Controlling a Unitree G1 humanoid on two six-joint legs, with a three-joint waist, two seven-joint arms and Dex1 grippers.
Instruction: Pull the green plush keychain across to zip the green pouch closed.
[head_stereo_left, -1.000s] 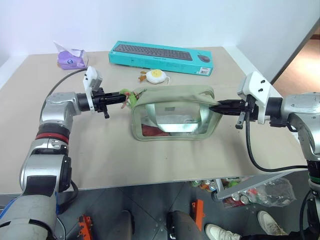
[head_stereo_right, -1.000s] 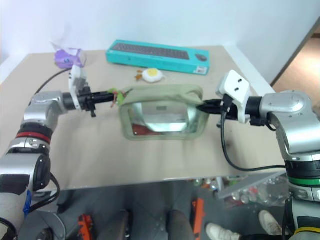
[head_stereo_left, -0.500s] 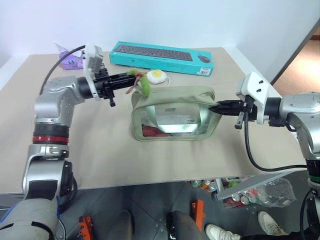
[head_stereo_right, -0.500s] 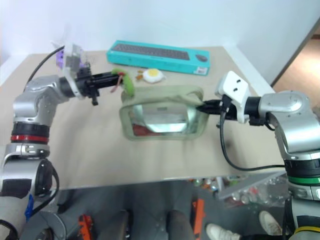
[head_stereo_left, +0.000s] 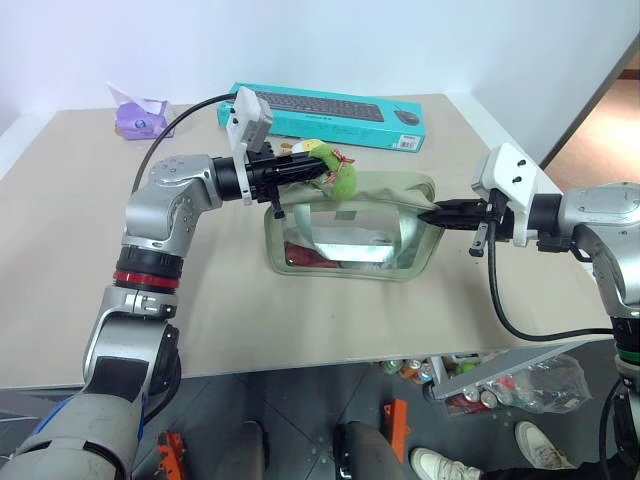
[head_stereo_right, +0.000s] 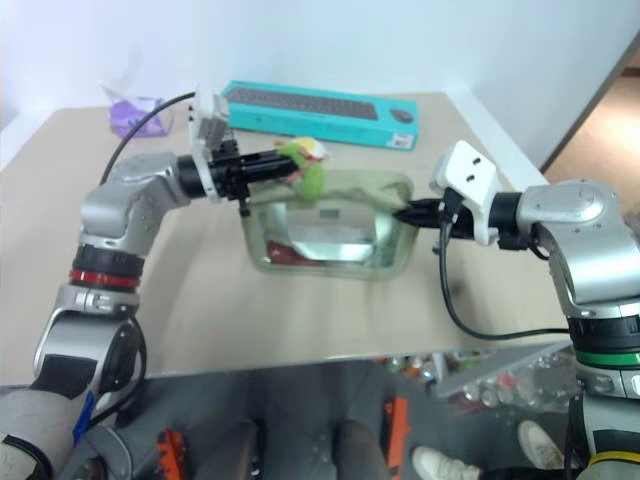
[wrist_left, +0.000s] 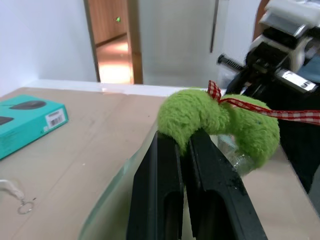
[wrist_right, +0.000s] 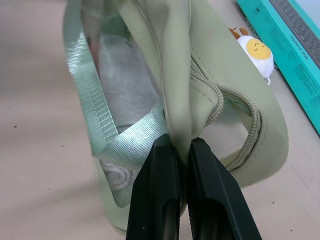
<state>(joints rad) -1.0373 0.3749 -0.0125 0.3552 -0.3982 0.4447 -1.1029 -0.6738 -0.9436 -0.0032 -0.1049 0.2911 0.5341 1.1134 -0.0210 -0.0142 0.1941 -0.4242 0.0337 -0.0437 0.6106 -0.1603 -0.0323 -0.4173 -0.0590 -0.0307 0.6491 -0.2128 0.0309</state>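
Note:
The green pouch (head_stereo_left: 350, 240) stands mid-table, clear window toward me, its top zipper partly drawn. My left gripper (head_stereo_left: 318, 172) is shut on the green plush keychain (head_stereo_left: 337, 176), a lime plush with a red checked ribbon, held above the pouch's top edge about a third of the way along from its left end. The left wrist view shows the black fingers (wrist_left: 165, 185) pinching the green plush keychain (wrist_left: 220, 120). My right gripper (head_stereo_left: 432, 213) is shut on the pouch's right end; in the right wrist view its fingers (wrist_right: 162, 185) clamp the fabric edge of the green pouch (wrist_right: 175, 90).
A teal keyboard box (head_stereo_left: 325, 112) lies along the table's far side, with a yellow-and-white round plush toy (wrist_right: 256, 51) in front of it. A purple tissue pack (head_stereo_left: 140, 112) sits at the far left corner. The table's front edge (head_stereo_left: 300, 362) runs well below the pouch.
My left gripper has carried the plush keychain rightward and up, from beside the pouch's left end to above its top edge. The pouch's top has stayed about as wide. The right gripper stayed put.

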